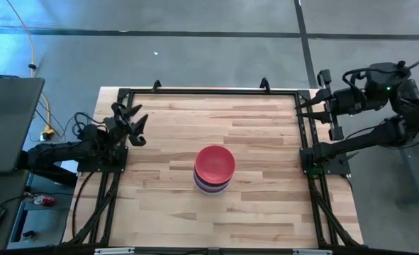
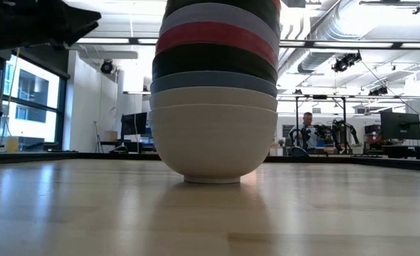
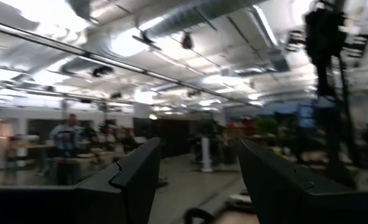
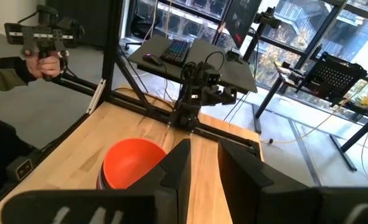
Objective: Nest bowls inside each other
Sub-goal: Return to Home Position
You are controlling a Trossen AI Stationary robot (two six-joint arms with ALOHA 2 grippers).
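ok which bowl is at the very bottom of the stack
The white bowl resting on the table; only it touches the wood, and a second white bowl nests inside it.

Pale wooden table (image 1: pixel 159 205), single stack of nested bowls (image 1: pixel 214 170) near its middle, white bowl (image 2: pixel 213 142) lowest

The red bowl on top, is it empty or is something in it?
Empty. From above, the red bowl shows only its bare inside; nothing lies in it.
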